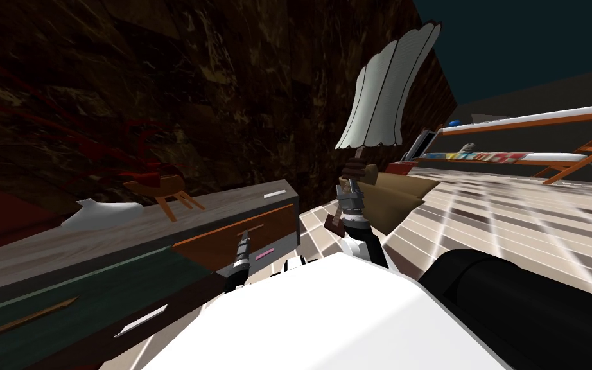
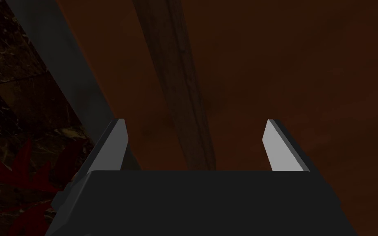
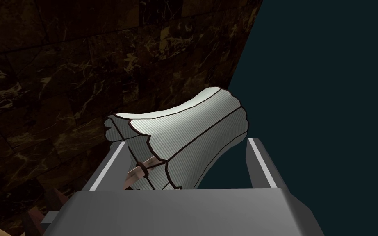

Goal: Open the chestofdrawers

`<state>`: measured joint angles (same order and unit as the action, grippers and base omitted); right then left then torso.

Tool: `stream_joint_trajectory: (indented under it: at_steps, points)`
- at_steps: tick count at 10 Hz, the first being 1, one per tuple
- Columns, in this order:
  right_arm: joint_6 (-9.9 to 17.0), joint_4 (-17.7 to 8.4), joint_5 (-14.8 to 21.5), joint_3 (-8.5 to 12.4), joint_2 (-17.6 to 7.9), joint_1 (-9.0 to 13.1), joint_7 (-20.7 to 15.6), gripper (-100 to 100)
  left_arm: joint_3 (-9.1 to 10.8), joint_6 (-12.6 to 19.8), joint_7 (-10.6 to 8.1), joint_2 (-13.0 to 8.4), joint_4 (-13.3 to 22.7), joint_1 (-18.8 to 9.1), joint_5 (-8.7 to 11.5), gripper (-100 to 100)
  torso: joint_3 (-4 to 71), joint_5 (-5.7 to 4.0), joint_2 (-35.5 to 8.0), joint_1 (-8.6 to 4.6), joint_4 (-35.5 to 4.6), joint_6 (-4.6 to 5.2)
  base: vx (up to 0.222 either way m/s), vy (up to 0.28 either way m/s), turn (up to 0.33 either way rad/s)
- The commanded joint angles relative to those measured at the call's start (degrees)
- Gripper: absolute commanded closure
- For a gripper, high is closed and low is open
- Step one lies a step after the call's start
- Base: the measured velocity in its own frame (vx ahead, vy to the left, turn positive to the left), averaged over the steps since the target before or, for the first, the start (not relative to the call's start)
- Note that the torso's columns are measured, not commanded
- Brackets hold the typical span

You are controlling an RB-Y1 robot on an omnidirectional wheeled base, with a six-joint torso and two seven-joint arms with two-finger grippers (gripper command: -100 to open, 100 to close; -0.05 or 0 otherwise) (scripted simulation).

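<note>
The left claw stood wide at the chest of drawers on my left, the brown drawer's bar handle between its fingers. This looked like the approach step. Next it should close on the handle and pull. The right claw hung wide by the lamp.

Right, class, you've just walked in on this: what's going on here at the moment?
A two-armed robot stands at a chest of drawers. Its left tool is open and close up against a brown drawer front, with the handle between its fingers, not yet gripped. The right tool, also open, points at a lamp near the chest and holds nothing.
</note>
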<state>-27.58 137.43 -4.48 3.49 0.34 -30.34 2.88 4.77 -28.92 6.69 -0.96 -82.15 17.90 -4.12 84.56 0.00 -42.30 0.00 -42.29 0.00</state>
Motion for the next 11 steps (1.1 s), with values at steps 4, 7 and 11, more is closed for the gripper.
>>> stream_joint_trajectory:
  at_steps: [4, 7, 11]
  points:
    - [0.00, 0.00, 0.00, 0.00, 0.00, 0.01, 0.00, 0, -0.27, 1.27, -0.19, -0.06, -2.17, 0.74, -0.04, 100, -0.16, 0.05, -0.25, -0.05, 0.06, -0.02, -0.041, -0.006, 0.003]
    - [0.00, 0.00, 0.00, -0.01, 0.01, 0.02, 0.00, 0, -0.69, 1.57, -0.37, -0.07, -3.63, 1.75, -0.14, 100, -0.09, -0.04, -0.15, 0.01, -0.06, -0.07, -0.176, -0.038, 0.005]
    - [0.00, 0.00, 0.00, -0.01, 0.01, 0.02, 0.00, 0, -1.28, 1.47, -0.50, -0.04, -4.48, 3.13, -0.30, 100, -0.06, -0.02, -0.10, -0.09, -0.01, 0.01, -0.147, -0.034, 0.013]
